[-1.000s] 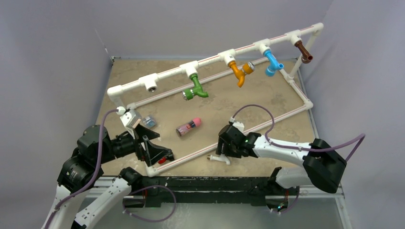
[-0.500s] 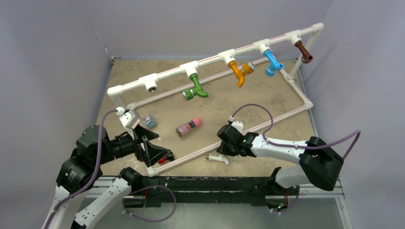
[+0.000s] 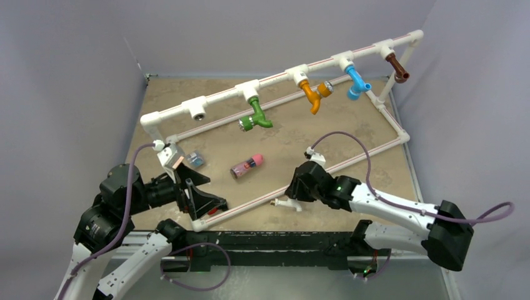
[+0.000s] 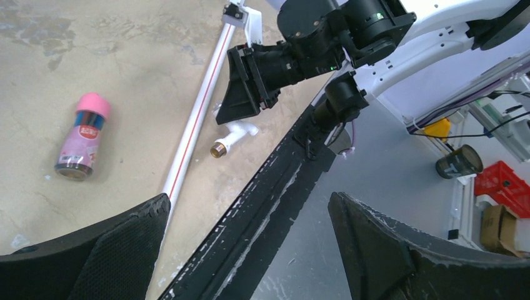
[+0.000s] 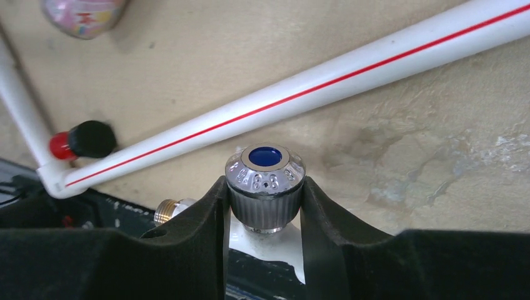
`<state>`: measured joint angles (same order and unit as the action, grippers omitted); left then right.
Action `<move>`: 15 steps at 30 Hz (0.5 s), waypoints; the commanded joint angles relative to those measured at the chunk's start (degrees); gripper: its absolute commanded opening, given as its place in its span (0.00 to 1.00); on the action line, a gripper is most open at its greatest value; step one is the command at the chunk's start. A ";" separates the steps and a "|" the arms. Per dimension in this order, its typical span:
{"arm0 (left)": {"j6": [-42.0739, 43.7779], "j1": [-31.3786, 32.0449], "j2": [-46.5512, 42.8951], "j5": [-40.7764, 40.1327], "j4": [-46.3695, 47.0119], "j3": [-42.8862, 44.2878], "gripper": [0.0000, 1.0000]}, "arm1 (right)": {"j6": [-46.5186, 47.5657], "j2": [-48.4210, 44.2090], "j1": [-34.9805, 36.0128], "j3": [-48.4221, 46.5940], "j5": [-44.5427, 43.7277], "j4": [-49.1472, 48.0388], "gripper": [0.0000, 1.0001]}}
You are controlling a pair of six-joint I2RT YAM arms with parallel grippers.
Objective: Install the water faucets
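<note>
**Table** [image 3: 350, 134]: carries the white pipe frame [image 3: 275, 78]. Four faucets [image 3: 256, 119] hang from its top rail. The leftmost fitting [image 3: 198, 114] is vacant.

**Left gripper** [image 3: 201, 199]: spread fully, holding nothing, at the frame's near left corner.

**Right gripper** [image 5: 265, 194]: jaws clamped on the knob [image 5: 265, 165] of the white faucet [image 3: 287, 204]. The faucet is at the table's near edge, just beside the near pipe [image 5: 312, 94]. Whether it is clear of the surface cannot be told.

**Handling:** the faucet is judged to be light, rigid plastic. The ribbed chrome knob gives purchase but may turn on its stem, so the body would be the firmer hold. The brass thread [image 4: 217, 149] should enter the fitting squarely.

**Obstructions:** the near pipe crosses the path to the fitting. The cylinder [image 3: 246, 166] lies between, and the left gripper stands on that same side.
</note>
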<state>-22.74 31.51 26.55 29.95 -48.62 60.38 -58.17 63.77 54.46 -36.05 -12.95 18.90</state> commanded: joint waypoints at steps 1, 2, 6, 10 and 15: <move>-3.36 -0.32 0.35 3.04 3.10 -0.94 0.98 | 2.54 -5.30 0.85 -0.32 1.94 -2.00 0.00; -4.04 -0.34 0.42 3.33 3.22 -1.27 0.98 | 2.71 -6.60 1.10 -0.40 1.88 -2.61 0.00; -6.27 -0.31 0.31 3.70 3.36 -2.95 0.97 | 3.04 -10.05 1.99 -0.48 2.53 -6.34 0.00; -8.72 -0.38 0.31 3.44 2.91 -5.34 0.98 | 0.12 -11.89 6.26 0.89 0.97 -12.54 0.00; -13.12 -0.33 0.64 2.29 0.31 -7.68 0.98 | -1.02 -10.35 13.17 -2.66 -6.86 -15.33 0.00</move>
<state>-31.09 31.51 26.74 32.49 -47.79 54.22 -57.52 52.64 63.66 -35.83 -13.08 9.32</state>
